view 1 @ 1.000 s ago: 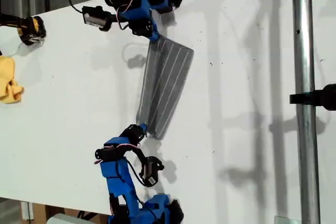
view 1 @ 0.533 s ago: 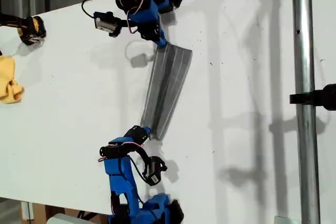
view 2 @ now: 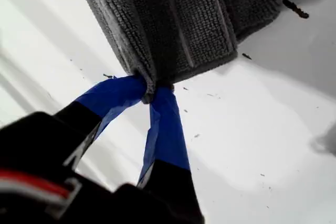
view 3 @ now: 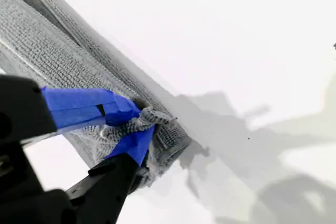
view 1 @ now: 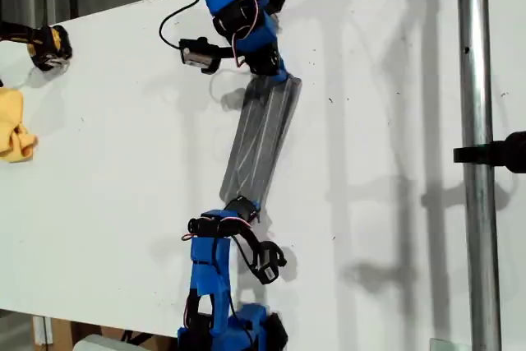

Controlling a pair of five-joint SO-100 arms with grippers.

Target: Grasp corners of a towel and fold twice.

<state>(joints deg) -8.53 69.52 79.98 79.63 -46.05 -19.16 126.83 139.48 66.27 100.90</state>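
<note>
**Q:** Position of the towel (view 1: 261,137)?

**A:** It lies as a long, narrow strip on the white bench (view 1: 394,162), near the middle of the exterior view. It runs slantwise from an upper end near that view's top to a lower end toward its bottom. One blue arm meets each end. The wrist views do not settle which arm is which.

**Q:** State of my first claw (view 2: 152,90)?

**A:** Closed on the towel. Both blue-taped fingers pinch a bunched fold at the cloth's near edge. The rest of the cloth spreads away from the claw over the bench.

**Q:** State of my second claw (view 3: 137,121)?

**A:** Also closed on the towel. Its fingers clamp a gathered tip of grey cloth at the end of the strip, and the striped length runs away from it.

**Q:** Other items on the bench?

**A:** A yellow cloth (view 1: 12,125) lies crumpled at the exterior view's left edge, well apart from the towel. A metal pole (view 1: 477,121) runs top to bottom along that view's right side.
</note>
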